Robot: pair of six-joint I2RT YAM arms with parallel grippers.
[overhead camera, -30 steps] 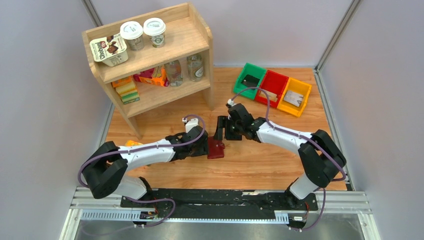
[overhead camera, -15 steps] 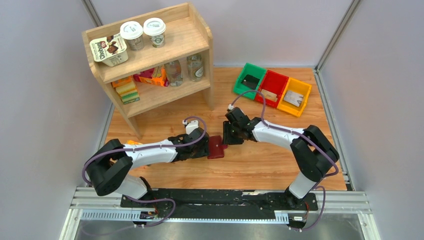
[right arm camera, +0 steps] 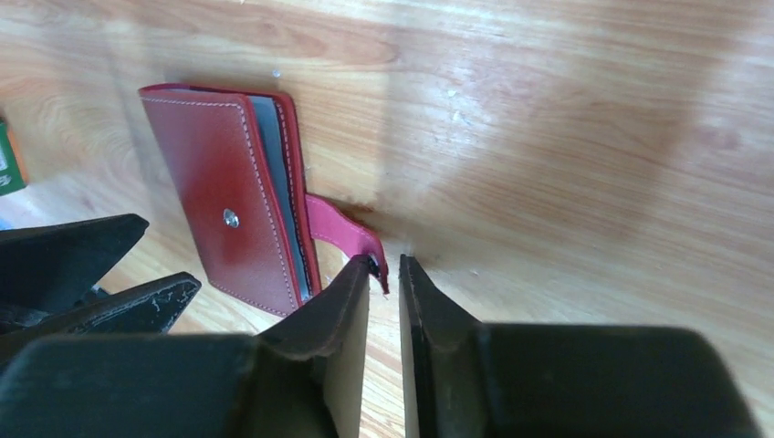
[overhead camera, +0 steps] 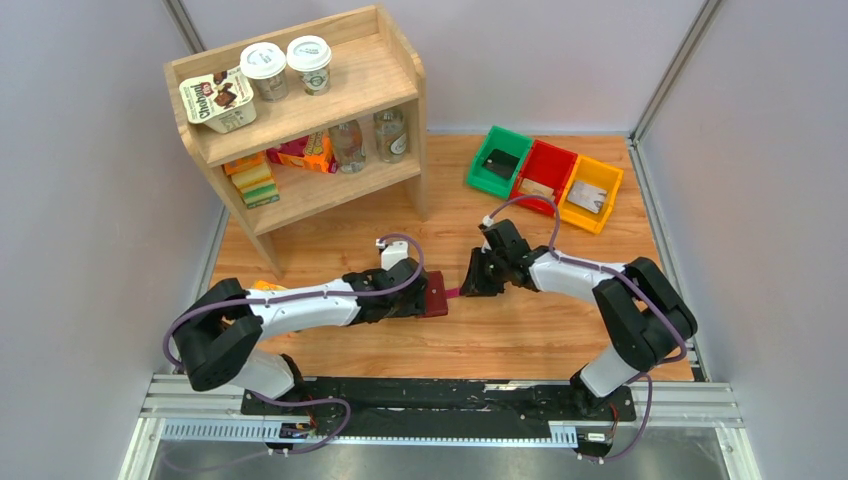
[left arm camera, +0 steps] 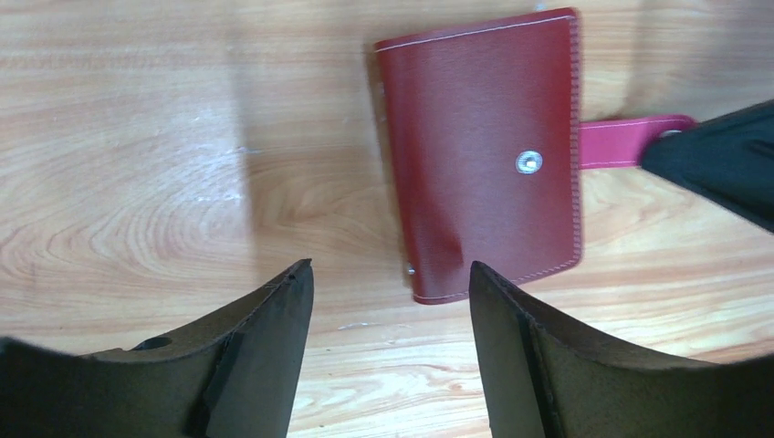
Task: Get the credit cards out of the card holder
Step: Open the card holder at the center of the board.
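Lying closed on the wooden table, the card holder sits between the two grippers. The left wrist view shows the left gripper with its fingers wide apart, just short of the holder's near edge and holding nothing. Only the right wrist view shows grey sleeve edges between the covers, and the snap tab reaching into the narrow gap of the right gripper. Whether the tab is pinched I cannot tell.
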